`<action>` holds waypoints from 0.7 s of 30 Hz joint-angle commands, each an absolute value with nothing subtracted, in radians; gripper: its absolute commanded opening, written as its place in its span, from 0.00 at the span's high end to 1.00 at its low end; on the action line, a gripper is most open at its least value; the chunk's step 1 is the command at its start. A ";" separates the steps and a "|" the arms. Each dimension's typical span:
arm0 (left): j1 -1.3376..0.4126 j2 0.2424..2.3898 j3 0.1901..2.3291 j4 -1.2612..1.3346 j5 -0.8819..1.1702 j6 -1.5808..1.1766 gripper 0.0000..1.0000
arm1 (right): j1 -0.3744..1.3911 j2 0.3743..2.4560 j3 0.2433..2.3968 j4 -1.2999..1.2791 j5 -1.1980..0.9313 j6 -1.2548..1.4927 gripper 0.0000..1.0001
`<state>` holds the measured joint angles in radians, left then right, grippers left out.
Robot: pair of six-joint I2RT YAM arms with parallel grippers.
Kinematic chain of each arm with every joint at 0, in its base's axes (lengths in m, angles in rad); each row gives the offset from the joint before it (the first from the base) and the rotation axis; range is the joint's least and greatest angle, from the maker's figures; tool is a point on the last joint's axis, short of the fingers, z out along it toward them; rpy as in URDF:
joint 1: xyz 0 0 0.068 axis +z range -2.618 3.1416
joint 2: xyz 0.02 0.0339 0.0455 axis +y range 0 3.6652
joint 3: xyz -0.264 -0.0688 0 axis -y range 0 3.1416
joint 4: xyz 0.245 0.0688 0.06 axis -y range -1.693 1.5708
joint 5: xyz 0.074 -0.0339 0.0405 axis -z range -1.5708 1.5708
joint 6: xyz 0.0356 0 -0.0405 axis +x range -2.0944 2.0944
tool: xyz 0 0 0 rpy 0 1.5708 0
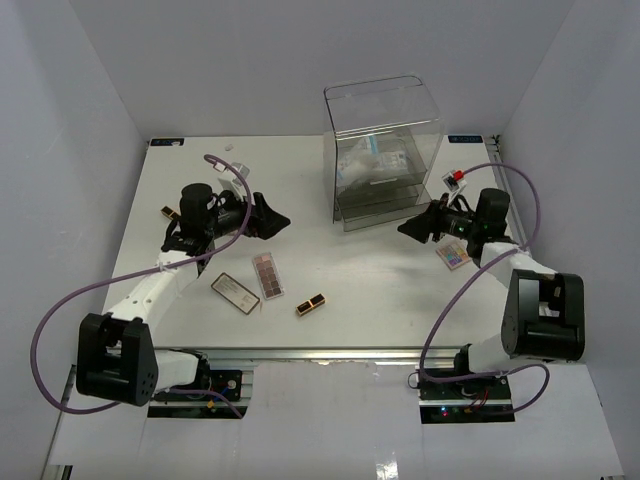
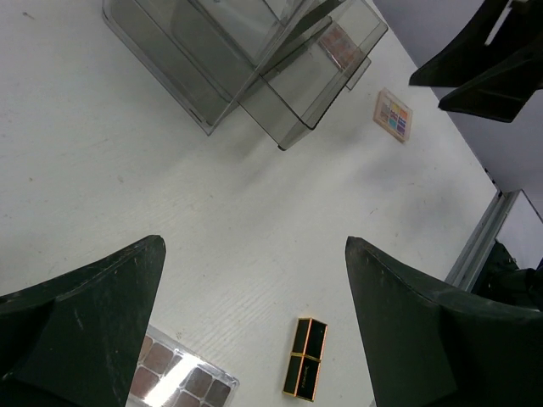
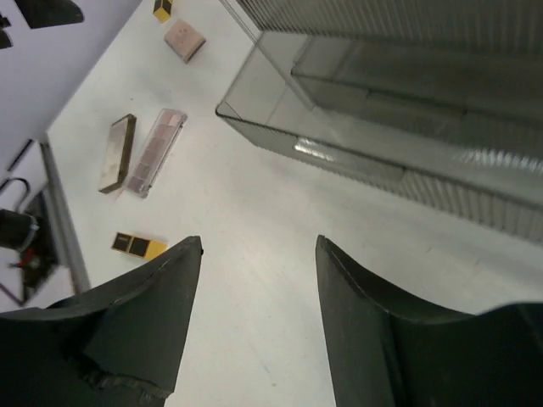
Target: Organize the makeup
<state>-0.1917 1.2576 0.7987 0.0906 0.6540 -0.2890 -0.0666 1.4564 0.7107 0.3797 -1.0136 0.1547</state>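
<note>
Two black-gold lipstick tubes lie on the table [image 1: 340, 265]: one tube [image 1: 168, 211] near the left edge, just beside the left arm [image 1: 150, 290], the other tube [image 1: 311, 304] close to the near edge. Between them sit two flat palettes just beside each other, a grey-framed palette [image 1: 235, 292] and a pink-brown palette [image 1: 268, 274].

The left gripper [image 1: 272, 218] hangs over the table, jaws spread wide, holding nothing.

One clear drawer box [image 1: 385, 110] stands toward the far edge, right of centre. White-blue sachets [image 1: 372, 165] lie inside it, but I cannot tell how many.

The right gripper [image 1: 410, 228] hovers by the box's front, jaws parted and empty. One multicoloured palette [image 1: 453, 254] lies near the right edge, just beside the right arm [image 1: 490, 225].

Open surface runs between the two grippers.
</note>
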 commanded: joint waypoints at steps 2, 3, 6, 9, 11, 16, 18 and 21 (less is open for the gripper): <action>-0.187 1.292 0.854 0.017 0.693 -0.315 0.02 | -0.072 1.281 0.868 -0.436 -0.976 -0.730 0.32; -0.187 1.292 0.857 -0.003 0.682 -0.316 0.02 | -0.072 1.250 0.866 -0.464 -0.953 -0.791 0.32; -0.191 1.268 0.854 -0.080 0.663 -0.321 0.02 | -0.072 1.156 0.837 -0.527 -0.928 -0.972 0.28; -0.208 1.217 0.844 -0.130 0.620 -0.318 0.02 | -0.072 1.101 0.810 -0.609 -1.009 -1.126 0.25; -0.222 1.187 0.838 -0.173 0.575 -0.316 0.02 | -0.071 1.085 0.799 -0.643 -1.083 -1.179 0.23; -0.340 1.193 0.844 -0.308 0.479 -0.316 0.02 | -0.024 1.120 0.775 -0.675 -1.195 -1.207 0.22; -0.427 1.209 0.847 -0.335 0.410 -0.318 0.03 | -0.010 1.131 0.792 -0.698 -1.169 -1.197 0.23; -0.563 1.236 0.844 -0.361 0.325 -0.329 0.03 | -0.009 1.133 0.823 -0.719 -1.125 -1.134 0.23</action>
